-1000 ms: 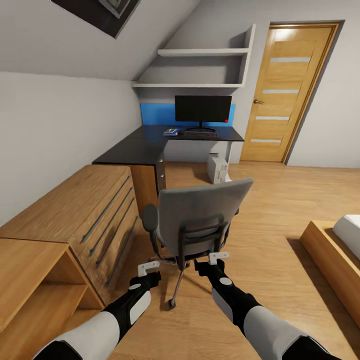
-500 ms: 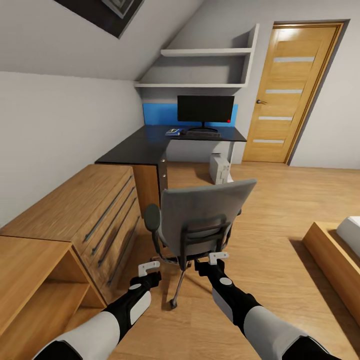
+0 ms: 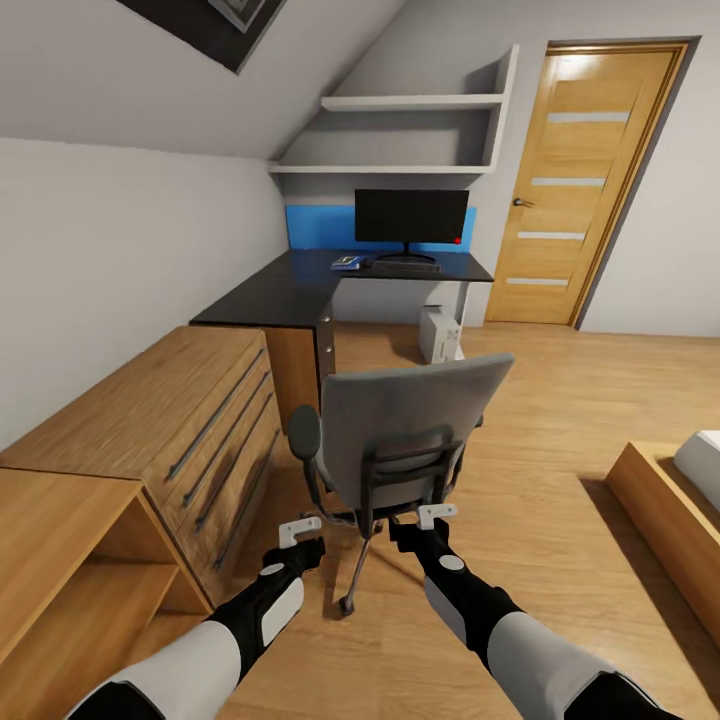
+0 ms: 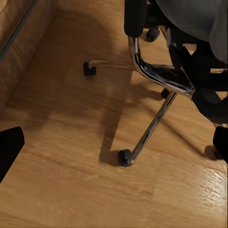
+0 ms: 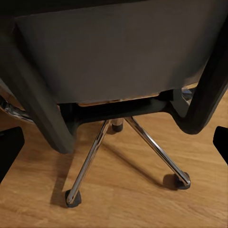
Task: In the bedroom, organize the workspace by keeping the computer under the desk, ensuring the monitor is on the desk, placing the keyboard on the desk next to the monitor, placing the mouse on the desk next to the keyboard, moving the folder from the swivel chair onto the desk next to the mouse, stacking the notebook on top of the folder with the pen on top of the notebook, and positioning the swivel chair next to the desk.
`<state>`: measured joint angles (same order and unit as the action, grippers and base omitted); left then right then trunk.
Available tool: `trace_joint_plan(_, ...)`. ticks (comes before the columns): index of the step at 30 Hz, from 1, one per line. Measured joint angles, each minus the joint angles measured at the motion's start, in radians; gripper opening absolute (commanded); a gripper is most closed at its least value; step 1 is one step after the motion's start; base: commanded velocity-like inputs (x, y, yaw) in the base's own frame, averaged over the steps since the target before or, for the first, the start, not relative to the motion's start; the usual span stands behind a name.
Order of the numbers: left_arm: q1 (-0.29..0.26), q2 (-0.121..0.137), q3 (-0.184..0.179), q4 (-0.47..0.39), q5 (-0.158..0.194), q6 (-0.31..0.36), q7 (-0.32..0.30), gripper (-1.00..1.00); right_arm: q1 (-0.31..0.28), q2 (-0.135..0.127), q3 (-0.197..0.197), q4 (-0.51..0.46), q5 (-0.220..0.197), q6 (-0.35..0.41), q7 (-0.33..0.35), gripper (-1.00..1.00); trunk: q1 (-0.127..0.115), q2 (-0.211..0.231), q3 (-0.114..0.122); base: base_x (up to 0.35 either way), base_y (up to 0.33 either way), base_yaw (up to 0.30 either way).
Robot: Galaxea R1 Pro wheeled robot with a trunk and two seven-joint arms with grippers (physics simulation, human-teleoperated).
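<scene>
Behind the swivel chair (image 3: 405, 430), both hands, left hand (image 3: 299, 532) and right hand (image 3: 437, 516), hang released; no readable writing.

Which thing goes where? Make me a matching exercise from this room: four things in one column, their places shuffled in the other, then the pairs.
Things
1. monitor
2. computer
3. chair
4. dresser

Places
A. on the floor under the desk
B. beside the desk, on its near side
C. on the desk, at its far end
D. just ahead of the left gripper and right gripper

Pairs: 1-C, 2-A, 3-D, 4-B
</scene>
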<state>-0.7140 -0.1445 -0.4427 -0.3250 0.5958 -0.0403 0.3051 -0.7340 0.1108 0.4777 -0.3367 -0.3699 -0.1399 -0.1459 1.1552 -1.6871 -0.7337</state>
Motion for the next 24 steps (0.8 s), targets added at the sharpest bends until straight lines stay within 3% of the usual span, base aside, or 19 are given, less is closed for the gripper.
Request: trace_joint_plan(24, 0.000, 0.001, 0.002, -0.008, 0.000, 0.000, 0.001, 1.00, 0.000, 0.000, 0.000, 0.001, -0.001, -0.005, 0.000, 1.00, 0.092, -0.168, -0.075, 0.000, 0.000, 0.000)
